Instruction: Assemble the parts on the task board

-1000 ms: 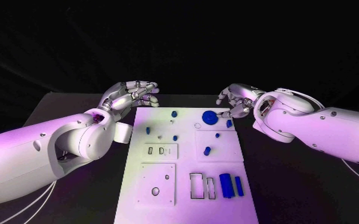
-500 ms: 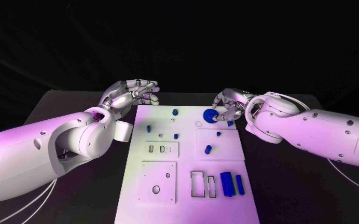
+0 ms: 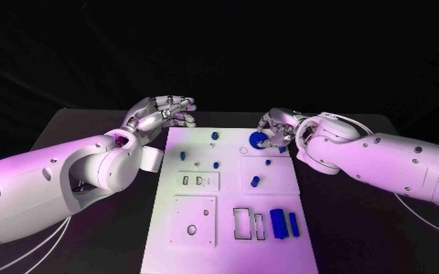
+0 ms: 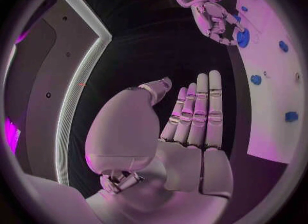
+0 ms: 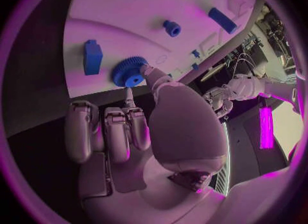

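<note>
1. My right hand (image 3: 277,132) has come down over the far right corner of the task board (image 3: 229,223). A second ago it hung a little higher there, already close to the blue gear.
2. It now rests on the round blue gear (image 3: 259,141). In the right wrist view a fingertip (image 5: 149,72) touches the gear's toothed rim while my other fingers curl short of it. I cannot tell whether this is a real grip or only a touch.
3. The gear lies flat on the board in the same far right spot as before, with a small blue block (image 5: 92,57) just beside it.
4. My left hand (image 3: 163,115) has stayed beyond the board's far left corner. Its fingers are loosely spread and hold nothing.
5. The two long blue bars (image 3: 283,225) at the near right of the board have not moved.
</note>
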Controlling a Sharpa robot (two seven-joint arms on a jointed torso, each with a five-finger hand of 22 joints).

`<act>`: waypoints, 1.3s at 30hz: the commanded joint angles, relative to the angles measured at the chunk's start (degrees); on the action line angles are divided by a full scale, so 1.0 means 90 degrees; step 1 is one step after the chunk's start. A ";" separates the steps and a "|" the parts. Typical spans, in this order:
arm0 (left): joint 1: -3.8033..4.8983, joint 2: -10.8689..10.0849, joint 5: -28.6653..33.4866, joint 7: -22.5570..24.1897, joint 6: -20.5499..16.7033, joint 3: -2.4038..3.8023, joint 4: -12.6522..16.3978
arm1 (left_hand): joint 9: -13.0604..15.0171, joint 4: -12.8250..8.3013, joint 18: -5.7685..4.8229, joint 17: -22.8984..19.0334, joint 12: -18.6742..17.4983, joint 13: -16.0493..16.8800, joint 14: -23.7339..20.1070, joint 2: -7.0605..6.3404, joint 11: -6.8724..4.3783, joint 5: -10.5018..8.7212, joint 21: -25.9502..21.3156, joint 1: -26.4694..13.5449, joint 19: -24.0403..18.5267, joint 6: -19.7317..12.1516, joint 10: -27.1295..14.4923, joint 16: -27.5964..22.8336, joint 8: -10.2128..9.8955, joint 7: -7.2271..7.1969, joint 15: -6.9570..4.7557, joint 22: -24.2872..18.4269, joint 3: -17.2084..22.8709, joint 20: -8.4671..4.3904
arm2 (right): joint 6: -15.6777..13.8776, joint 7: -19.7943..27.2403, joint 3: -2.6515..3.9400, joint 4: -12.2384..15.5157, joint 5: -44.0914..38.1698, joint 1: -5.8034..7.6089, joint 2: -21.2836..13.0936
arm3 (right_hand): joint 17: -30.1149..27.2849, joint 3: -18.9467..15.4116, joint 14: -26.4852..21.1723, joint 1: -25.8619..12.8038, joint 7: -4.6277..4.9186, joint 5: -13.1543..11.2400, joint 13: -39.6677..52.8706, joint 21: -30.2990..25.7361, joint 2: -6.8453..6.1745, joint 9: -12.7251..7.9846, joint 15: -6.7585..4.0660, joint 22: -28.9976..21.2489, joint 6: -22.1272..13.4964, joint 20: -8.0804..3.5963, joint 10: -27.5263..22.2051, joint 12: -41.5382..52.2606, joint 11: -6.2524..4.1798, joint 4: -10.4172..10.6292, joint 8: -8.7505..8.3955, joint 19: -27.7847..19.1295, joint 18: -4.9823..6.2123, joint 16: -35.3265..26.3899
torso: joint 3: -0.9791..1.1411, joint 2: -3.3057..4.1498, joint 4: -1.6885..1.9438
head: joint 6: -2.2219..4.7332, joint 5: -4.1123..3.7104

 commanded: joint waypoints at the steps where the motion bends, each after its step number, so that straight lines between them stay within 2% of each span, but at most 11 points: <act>1: 0.0006 0.0009 -0.0011 0.0028 0.0142 0.0004 0.0013 | 0.0010 -0.0032 0.0064 0.0007 -0.0035 0.0008 -0.0048 0.0002 0.0006 0.0014 0.0023 0.0013 -0.0030 -0.0042 -0.0022 0.0041 -0.0036 0.0197 -0.0011 0.0011 0.0002 0.0008 | 0.0015 -0.0047 0.0000 -0.0047 -0.0128 -0.0013 0.0034 | 0.1674 0.0034 0.0664 0.0081 0.0012 0.0043 0.1429 0.0024 0.0000 0.0004 0.0037 0.0407 -0.0040 -0.0008 0.0478 0.0014 0.0045 0.0019 0.0024 0.0034 -0.0126 0.0026 | 0.0005 0.0002 -0.0006 | -0.0015 0.0017; 18: 0.0006 0.0001 -0.0011 -0.0001 0.0181 0.0004 0.0006 | 0.0015 -0.0031 0.0065 0.0018 -0.0035 0.0011 -0.0051 0.0008 0.0006 0.0014 0.0038 0.0005 -0.0041 -0.0042 -0.0022 0.0048 -0.0039 0.0198 -0.0011 0.0017 0.0002 0.0011 | 0.0151 -0.0020 0.0000 -0.0078 -0.0328 -0.0043 0.0033 | 0.1674 0.0164 0.0664 0.0192 0.0018 0.0083 0.1438 0.0034 0.0028 -0.0011 0.0043 0.0429 -0.0015 -0.0001 0.0480 0.0023 0.0049 -0.0020 0.0057 0.0037 -0.0128 0.0026 | 0.0013 -0.0005 -0.0017 | -0.0045 0.0040; 24: 0.0006 0.0000 -0.0011 -0.0006 0.0188 0.0004 0.0004 | 0.0015 -0.0031 0.0065 0.0018 -0.0035 0.0011 -0.0051 0.0008 0.0006 0.0014 0.0038 0.0005 -0.0041 -0.0042 -0.0022 0.0048 -0.0039 0.0198 -0.0011 0.0017 0.0002 0.0011 | 0.0204 -0.0013 -0.0001 -0.0052 -0.0450 -0.0048 0.0018 | 0.1674 0.0209 0.0664 0.0225 0.0018 0.0108 0.1443 0.0037 0.0013 -0.0016 0.0043 0.0438 0.0002 0.0000 0.0483 0.0028 0.0049 -0.0044 0.0072 0.0038 -0.0129 0.0026 | 0.0008 -0.0005 -0.0014 | -0.0045 0.0036; 28: 0.0006 0.0000 -0.0011 -0.0008 0.0190 0.0004 0.0004 | 0.0015 -0.0031 0.0065 0.0018 -0.0035 0.0011 -0.0051 0.0008 0.0006 0.0014 0.0038 0.0005 -0.0041 -0.0042 -0.0022 0.0048 -0.0039 0.0198 -0.0011 0.0017 0.0002 0.0011 | 0.0195 -0.0002 -0.0001 -0.0045 -0.0470 -0.0049 0.0020 | 0.1674 0.0374 0.0664 0.0247 0.0014 0.0193 0.1449 0.0041 0.0035 -0.0033 0.0040 0.0452 0.0073 -0.0001 0.0486 0.0034 0.0044 -0.0053 0.0111 0.0037 -0.0129 0.0026 | 0.0007 -0.0001 -0.0008 | -0.0046 0.0032; 30: 0.0006 -0.0001 -0.0011 -0.0011 0.0193 0.0004 0.0003 | 0.0017 -0.0027 0.0065 0.0021 -0.0036 0.0011 -0.0053 0.0011 0.0007 0.0014 0.0043 -0.0001 -0.0045 -0.0043 -0.0024 0.0049 -0.0040 0.0199 -0.0010 0.0018 0.0001 0.0012 | 0.0122 0.0014 -0.0001 -0.0036 -0.0481 -0.0049 0.0023 | 0.1674 0.0658 0.0664 0.0252 0.0005 0.0014 0.1461 0.0042 0.0083 -0.0081 0.0029 0.0465 0.0165 -0.0009 0.0495 0.0047 0.0036 -0.0051 0.0119 0.0035 -0.0129 0.0026 | 0.0007 -0.0003 -0.0007 | -0.0044 0.0029; 33: 0.0006 -0.0002 -0.0011 -0.0017 0.0199 0.0004 0.0003 | 0.0017 -0.0027 0.0065 0.0021 -0.0036 0.0011 -0.0053 0.0011 0.0007 0.0014 0.0043 -0.0001 -0.0045 -0.0043 -0.0024 0.0049 -0.0040 0.0199 -0.0010 0.0018 0.0001 0.0012 | 0.0014 0.0041 -0.0001 -0.0024 -0.0491 -0.0050 0.0028 | 0.1674 0.0989 0.0664 0.0178 -0.0024 -0.0036 0.1488 0.0052 0.0077 -0.0147 0.0003 0.0491 0.0342 -0.0028 0.0516 0.0075 0.0015 -0.0048 0.0114 0.0041 -0.0132 0.0026 | 0.0006 -0.0002 -0.0010 | -0.0044 0.0026; 39: 0.0006 -0.0004 -0.0011 -0.0020 0.0203 0.0004 0.0007 | 0.0018 -0.0024 0.0065 0.0024 -0.0036 0.0012 -0.0055 0.0014 0.0008 0.0014 0.0046 -0.0007 -0.0049 -0.0044 -0.0025 0.0050 -0.0041 0.0199 -0.0009 0.0019 0.0000 0.0013 | -0.0322 0.0035 -0.0001 0.0004 -0.0657 -0.0051 0.0039 | 0.1674 0.1242 0.0664 0.0050 -0.0076 -0.0075 0.1522 0.0070 0.0044 -0.0181 -0.0043 0.0529 0.0568 -0.0065 0.0543 0.0111 -0.0026 -0.0047 0.0114 0.0056 -0.0138 0.0026 | 0.0004 -0.0002 -0.0010 | -0.0047 0.0025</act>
